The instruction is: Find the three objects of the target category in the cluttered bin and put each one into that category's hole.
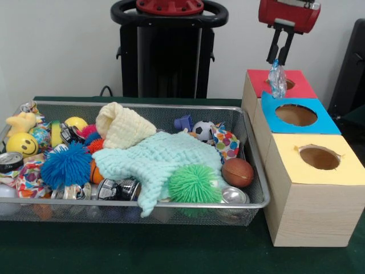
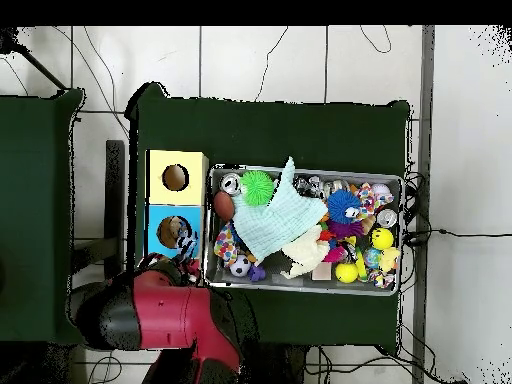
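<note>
My gripper hangs at the upper right, shut on a crumpled clear plastic bottle. The bottle dangles just above the edge of the hole of the blue-topped box. Behind and in front of that box stand a red-topped box and a yellow-topped box, each with a round hole. The wire mesh bin to the left is full of clutter. In the overhead view the red arm covers the red box and the gripper. The yellow box and blue box show beside the bin.
The bin holds a mint cloth, a cream knit cloth, green and blue spiky balls, a small basketball, a soccer ball, a smiley ball and crushed cans.
</note>
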